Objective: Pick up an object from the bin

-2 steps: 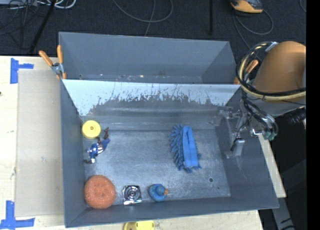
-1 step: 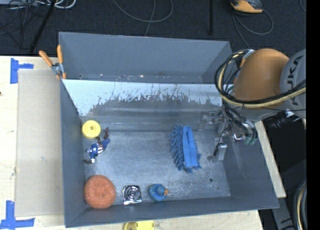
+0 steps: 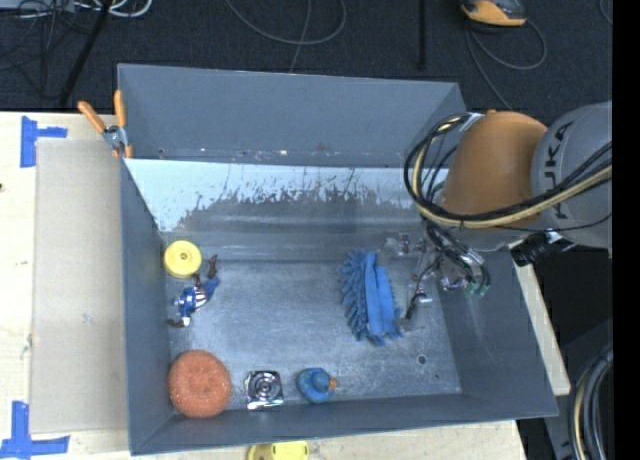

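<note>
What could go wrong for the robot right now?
The gripper is at the edge of the blue bristly brush, not over its middle, so it might push the brush away or slip off the bristles. It is also close to the bin wall and could bump it.

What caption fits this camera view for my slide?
Gripper beside the blue brush, right side of the bin; orange scrubber and yellow disc at left.

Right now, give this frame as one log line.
jaws: just right of blue brush | brush: lying on bin floor | grasp: not confirmed
</note>
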Available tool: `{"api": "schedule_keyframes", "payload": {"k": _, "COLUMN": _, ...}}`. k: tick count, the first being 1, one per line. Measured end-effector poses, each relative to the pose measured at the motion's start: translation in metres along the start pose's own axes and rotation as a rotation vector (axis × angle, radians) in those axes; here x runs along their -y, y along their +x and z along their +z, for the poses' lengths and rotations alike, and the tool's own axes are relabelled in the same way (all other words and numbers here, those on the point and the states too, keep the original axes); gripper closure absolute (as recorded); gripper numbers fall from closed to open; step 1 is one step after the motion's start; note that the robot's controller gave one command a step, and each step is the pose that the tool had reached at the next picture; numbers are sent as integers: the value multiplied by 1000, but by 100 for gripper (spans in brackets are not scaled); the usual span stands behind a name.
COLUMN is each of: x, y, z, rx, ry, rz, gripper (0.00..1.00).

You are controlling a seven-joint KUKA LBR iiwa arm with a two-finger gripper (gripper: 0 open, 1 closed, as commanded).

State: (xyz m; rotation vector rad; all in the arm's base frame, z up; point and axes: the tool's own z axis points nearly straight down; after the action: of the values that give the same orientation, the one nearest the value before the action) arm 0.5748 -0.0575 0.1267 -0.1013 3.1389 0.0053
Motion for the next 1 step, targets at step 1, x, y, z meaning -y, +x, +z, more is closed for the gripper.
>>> {"api": "schedule_keyframes", "payload": {"k": 1, "x": -8, "y": -7, "z": 31, "rx": -1, "ry": 3, "rz": 46, "gripper": 0}}
